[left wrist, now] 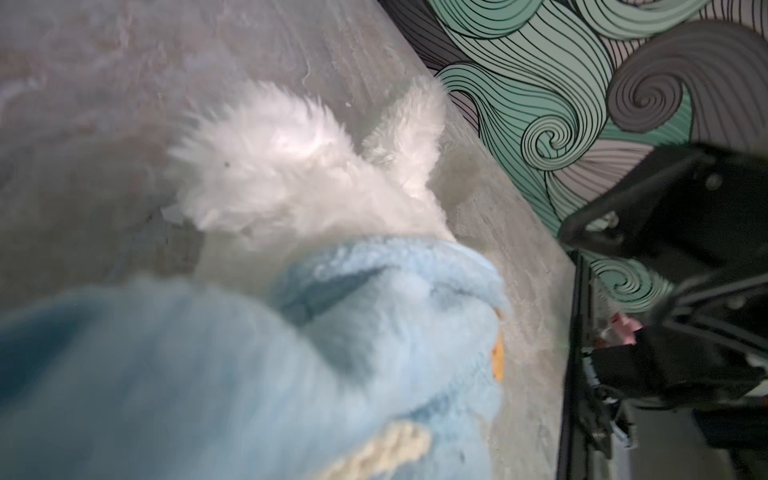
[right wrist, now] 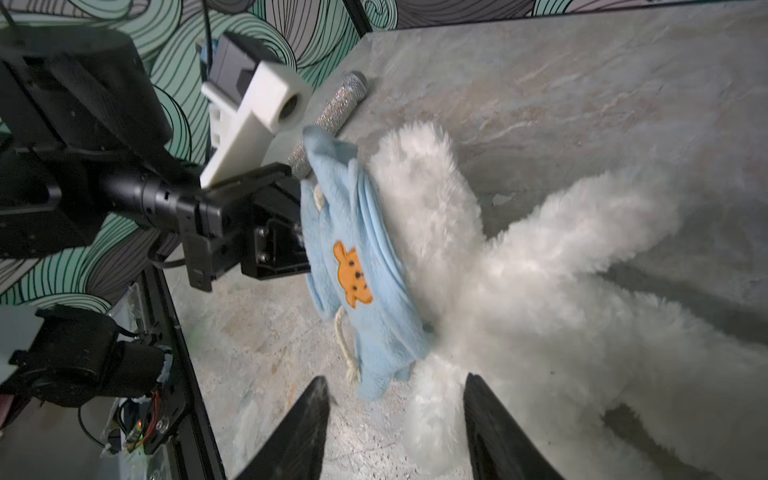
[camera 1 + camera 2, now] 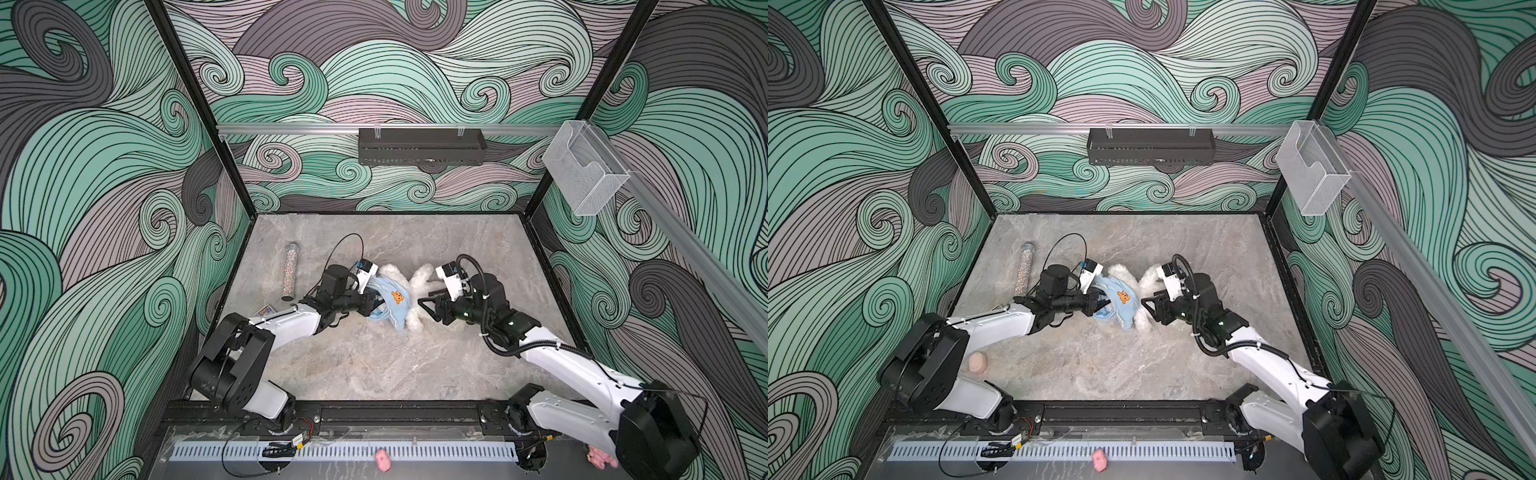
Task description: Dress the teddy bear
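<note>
white teddy bear (image 3: 422,277) sprawled on the worktop (image 3: 374,374), central, pale blue hoodie (image 3: 392,301) bunched over one end. left fingers (image 3: 371,302) clamped on the hoodie's edge. right fingers (image 2: 307,428) spread wide, empty, a furry limb between them. orange bear patch (image 2: 351,274) and cream drawstrings (image 2: 340,332) crisp from the right wrist; from the left wrist, mostly blurred fur and fleece. peach lump (image 3: 978,363) beside the left arm (image 3: 1000,324) in a top view.

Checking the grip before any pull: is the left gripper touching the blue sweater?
Touching. In the right wrist view the left gripper is buried tip-first in the blue sweater, cloth pressed against it with no gap.
</note>
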Controlling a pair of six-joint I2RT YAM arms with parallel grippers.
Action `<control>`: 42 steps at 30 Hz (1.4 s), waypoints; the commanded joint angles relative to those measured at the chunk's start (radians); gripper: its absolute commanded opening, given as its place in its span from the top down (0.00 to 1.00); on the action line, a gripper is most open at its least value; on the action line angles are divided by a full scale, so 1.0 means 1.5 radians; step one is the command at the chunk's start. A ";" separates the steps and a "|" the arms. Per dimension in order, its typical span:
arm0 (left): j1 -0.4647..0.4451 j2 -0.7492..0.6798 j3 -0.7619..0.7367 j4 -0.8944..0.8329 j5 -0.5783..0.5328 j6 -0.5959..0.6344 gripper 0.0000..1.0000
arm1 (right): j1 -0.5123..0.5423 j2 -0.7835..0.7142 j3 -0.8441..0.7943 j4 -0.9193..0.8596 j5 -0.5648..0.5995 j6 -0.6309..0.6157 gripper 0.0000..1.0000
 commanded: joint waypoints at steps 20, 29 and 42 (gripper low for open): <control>-0.031 -0.047 0.022 -0.023 -0.050 0.260 1.00 | 0.073 0.208 0.212 -0.106 0.037 -0.059 0.79; -0.038 -0.042 0.031 -0.039 -0.054 0.270 1.00 | 0.086 0.234 0.226 -0.086 0.011 -0.060 0.74; -0.078 -0.015 0.041 -0.121 -0.099 0.371 1.00 | 0.038 0.185 0.215 -0.040 0.165 0.080 1.00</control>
